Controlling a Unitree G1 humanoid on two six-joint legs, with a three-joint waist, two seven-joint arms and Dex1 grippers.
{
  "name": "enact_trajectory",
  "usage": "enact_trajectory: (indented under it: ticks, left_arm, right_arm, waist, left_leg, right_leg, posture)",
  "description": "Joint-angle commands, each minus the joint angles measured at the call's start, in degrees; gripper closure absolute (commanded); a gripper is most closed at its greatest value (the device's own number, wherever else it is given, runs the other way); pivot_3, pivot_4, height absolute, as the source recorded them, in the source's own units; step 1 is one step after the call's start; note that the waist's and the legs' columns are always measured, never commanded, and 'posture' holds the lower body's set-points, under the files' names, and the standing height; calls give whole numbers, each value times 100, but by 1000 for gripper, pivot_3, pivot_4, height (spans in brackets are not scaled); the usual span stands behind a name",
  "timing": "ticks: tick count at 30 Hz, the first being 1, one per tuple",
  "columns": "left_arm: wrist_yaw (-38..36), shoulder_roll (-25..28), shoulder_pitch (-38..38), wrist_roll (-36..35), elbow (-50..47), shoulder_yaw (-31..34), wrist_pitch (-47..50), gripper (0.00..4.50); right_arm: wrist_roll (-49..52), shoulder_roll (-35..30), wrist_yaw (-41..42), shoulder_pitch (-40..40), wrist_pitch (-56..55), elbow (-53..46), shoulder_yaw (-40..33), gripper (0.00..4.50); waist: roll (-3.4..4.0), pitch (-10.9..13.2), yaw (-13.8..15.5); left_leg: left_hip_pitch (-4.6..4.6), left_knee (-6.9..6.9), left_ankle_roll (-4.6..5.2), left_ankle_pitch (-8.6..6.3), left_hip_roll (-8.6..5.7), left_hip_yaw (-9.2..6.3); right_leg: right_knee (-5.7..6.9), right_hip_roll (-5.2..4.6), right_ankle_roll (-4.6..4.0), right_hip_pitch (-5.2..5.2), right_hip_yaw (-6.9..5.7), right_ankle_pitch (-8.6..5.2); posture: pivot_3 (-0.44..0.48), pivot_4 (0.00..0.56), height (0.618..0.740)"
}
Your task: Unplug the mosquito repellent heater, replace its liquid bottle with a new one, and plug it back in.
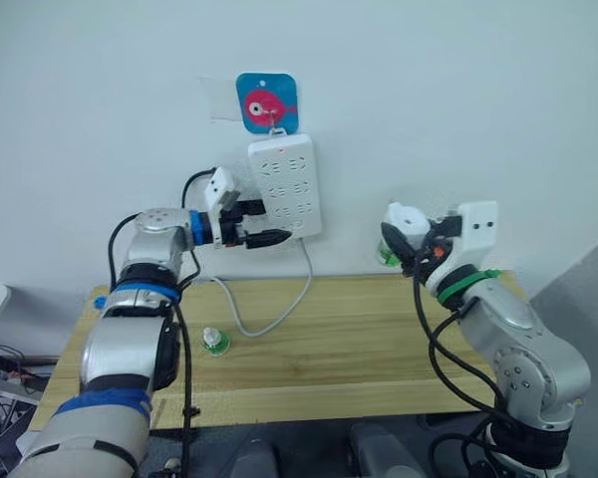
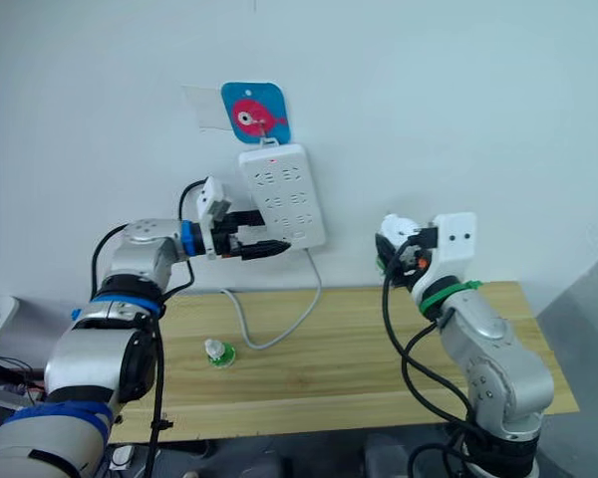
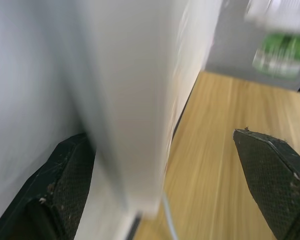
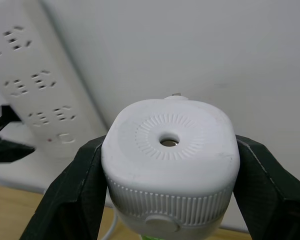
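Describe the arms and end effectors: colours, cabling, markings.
Both arms are silver-grey metal with black joints and loose black cables. The left arm carries blue bands, the right arm a green band. A white camera housing sits at each wrist. The left end effector and right end effector have two black fingers with textured pads.

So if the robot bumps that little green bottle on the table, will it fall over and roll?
The little green bottle stands upright, apart from everything else on the wooden table, so it would probably tip at a light nudge. It looks round, so once on its side it may well roll. Being small and apparently plastic, it is likely light and unlikely to break.
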Motion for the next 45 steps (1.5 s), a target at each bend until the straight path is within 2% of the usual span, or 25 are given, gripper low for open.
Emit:
enact_trajectory:
  ticks: [1,3,5,7,10,15,19,22,33,45]
  left_arm:
    - [-61,279,1328,-599,-2443,180,628,5]
    - [123,277,1989,-897,-3728,189,948,5]
    - [459,83,2304,-1184,-4692,132,1306,5]
    - [683,-70,2475,-1306,-5286,9,1470,5]
    - [815,-341,2577,-1311,-5773,-364,1362,5]
    - [1272,-1122,2191,-840,-4996,-892,565,5]
    - [1209,-1417,1952,-719,-4334,-1111,-47,5]
    - [1254,-1649,1742,-704,-3935,-1182,-382,5]
    - [1792,-2428,1494,-601,-3569,-1322,-837,5]
    - [1981,-2670,1287,-606,-3349,-1325,-969,5]
  right_arm:
    - [347,44,70,63,-244,-69,-498,1432]
    - [563,141,38,153,-266,-26,-771,1432]
    - [925,411,-114,213,-262,48,-1132,1432]
    - [1318,660,-273,214,-203,107,-1418,1432]
    - [2127,998,-602,191,-102,223,-1774,1432]
    - [3664,1381,-1292,253,-305,488,-2054,1432]
    - [4403,1395,-1776,309,-662,571,-1922,1432]
    - [4706,1258,-1977,355,-892,606,-1743,1432]
    - [5711,810,-2433,563,-1681,517,-1086,1432]
    - [6267,350,-2743,708,-2381,350,-401,1432]
  waist:
    - [4,5,-41]
    - [3,18,3]
    - [-6,29,103]
    - [-7,44,255]
    - [10,54,324]
    - [9,55,336]
    - [11,55,268]
    - [11,55,200]
    - [10,54,164]
    - [10,54,154]
  left_leg:
    - [0,-1,-1,0,1,0]
    - [-7,-9,-7,-1,2,-3]
    - [-27,-11,-28,8,2,-12]
    - [-33,-11,-29,9,-2,-23]
    - [-16,-6,-17,2,-16,-18]
    - [3,4,-17,2,-31,7]
    - [3,3,-16,2,-30,14]
    - [0,-1,-15,2,-26,13]
    - [-11,1,-15,2,-27,13]
    - [-13,1,-16,2,-27,13]
  right_leg:
    - [8,-1,-29,-2,2,8]
    - [15,-7,-40,-7,-3,-21]
    - [20,-20,-53,-20,-9,-38]
    - [26,-26,-55,-21,-25,-44]
    - [35,-36,-54,-4,-22,-43]
    - [33,-44,-33,10,-18,-33]
    - [33,-39,-30,5,-10,-30]
    - [32,-34,-31,4,-12,-31]
    - [21,-35,-30,2,-12,-31]
    - [20,-34,-30,2,-12,-31]
  posture:
    - [-47,140,740]
    - [-36,140,740]
    - [-14,139,740]
    - [-14,139,740]
    - [-11,133,740]
    - [-22,122,740]
    - [-27,121,740]
    - [-40,114,740]
    - [-61,108,740]
    - [-71,110,740]
